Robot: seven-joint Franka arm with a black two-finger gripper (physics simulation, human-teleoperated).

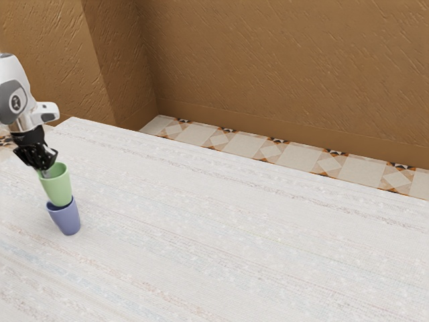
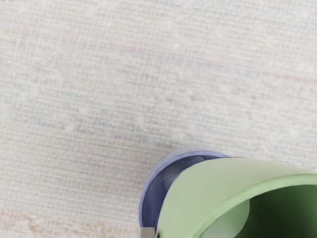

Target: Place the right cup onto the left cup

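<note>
Tabletop (image 1: 221, 235) surrounds the blue cup (image 1: 67, 220), green cup (image 1: 59, 188) (pinched by the gripper (image 1: 45, 172)) at its mouth

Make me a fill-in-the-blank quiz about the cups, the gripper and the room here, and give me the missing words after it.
1. The upper cup, beside the gripper, is coloured ____.
2. The bluish lower cup stands on a pale ____.
3. Counting both colours, there are ____ cups in the scene.
4. The textured wall in the exterior view's background is coloured ____.

Missing words: green; table; two; brown.
</note>
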